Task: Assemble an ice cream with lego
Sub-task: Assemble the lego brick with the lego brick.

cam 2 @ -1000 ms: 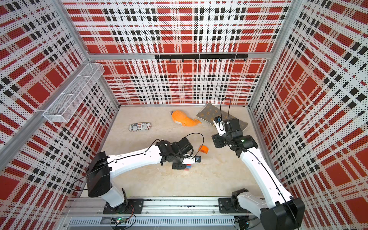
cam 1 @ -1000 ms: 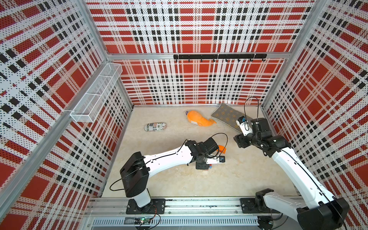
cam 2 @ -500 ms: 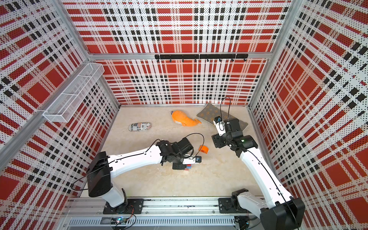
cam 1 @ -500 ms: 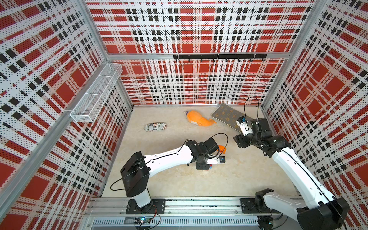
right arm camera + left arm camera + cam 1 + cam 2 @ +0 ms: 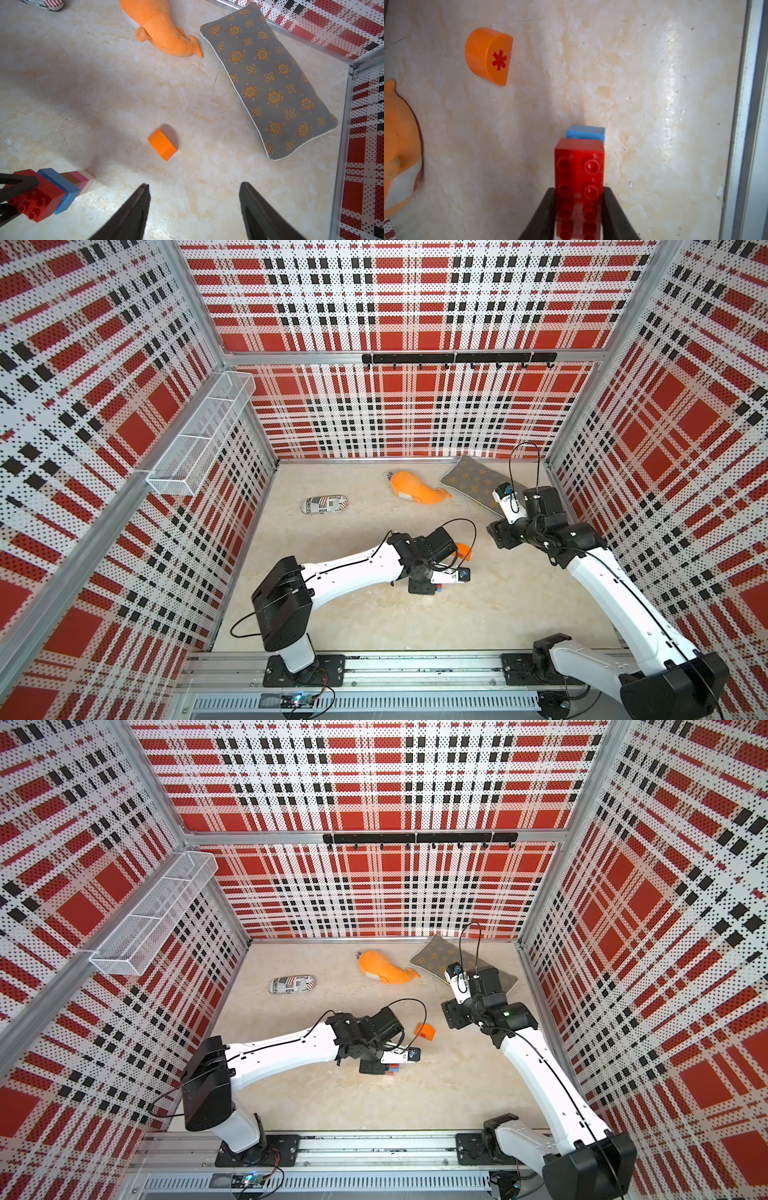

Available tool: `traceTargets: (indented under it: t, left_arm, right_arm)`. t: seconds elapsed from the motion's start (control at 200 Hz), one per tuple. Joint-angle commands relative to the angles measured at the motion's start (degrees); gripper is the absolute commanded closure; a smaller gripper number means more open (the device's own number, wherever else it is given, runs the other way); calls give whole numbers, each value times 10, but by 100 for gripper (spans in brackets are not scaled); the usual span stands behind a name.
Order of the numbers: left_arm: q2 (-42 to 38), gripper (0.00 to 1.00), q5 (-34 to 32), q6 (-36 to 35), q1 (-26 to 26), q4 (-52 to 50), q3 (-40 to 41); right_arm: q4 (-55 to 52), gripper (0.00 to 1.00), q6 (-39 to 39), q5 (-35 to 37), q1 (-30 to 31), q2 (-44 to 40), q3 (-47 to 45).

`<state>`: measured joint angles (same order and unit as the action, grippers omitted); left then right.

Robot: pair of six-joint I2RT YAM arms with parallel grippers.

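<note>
red brick [image 5: 579, 172] sits clamped between the fingers of the left hand [image 5: 579, 191], gripped on its two long sides, studs facing the wrist camera. blue brick [image 5: 586, 133] is pressed on right behind it. in the right wrist view the narrow stem [image 5: 80, 179] of brown, pink and cream pieces runs on from the blue layer, so the ice cream [image 5: 52, 190] is built up to the red layer. it is held upright low over the worktop [image 5: 104, 93], near the middle. cannot tell if the cream end touches the surface.

left to do, by my read: only the cap. orange top [image 5: 162, 144] lies loose on the worktop, well apart from the stack, asterisk face showing in the left wrist view [image 5: 488, 56]. it needs picking up, turning and pressing onto the red studs.

right hand [image 5: 194, 187] hovers with its fingers apart and empty, orange top ahead of it, so it looks placed to fetch it. in both top views the orange piece [image 5: 464, 551] lies between the two arms.

roughly most of the way done, one piece missing.
</note>
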<state>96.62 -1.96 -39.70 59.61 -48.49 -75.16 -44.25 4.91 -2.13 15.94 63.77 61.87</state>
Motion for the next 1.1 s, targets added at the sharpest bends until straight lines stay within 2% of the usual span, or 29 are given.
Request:
traceTargets:
  t: [0.0,0.391,0.762,1.097]
  left_arm:
    - [2,94,6,-34,-6,0,-13]
    - [9,94,15,-29,-15,6,-17]
    - [10,94,2,10,8,-8,-32]
    - [2,94,-4,13,9,-10,-24]
  right_arm:
    - [7,27,-2,-6,-6,-1,-6]
    - [7,27,-2,-5,-5,2,-3]
    - [8,27,-2,-9,-5,2,-3]
    - [8,27,-2,-10,-5,2,-5]
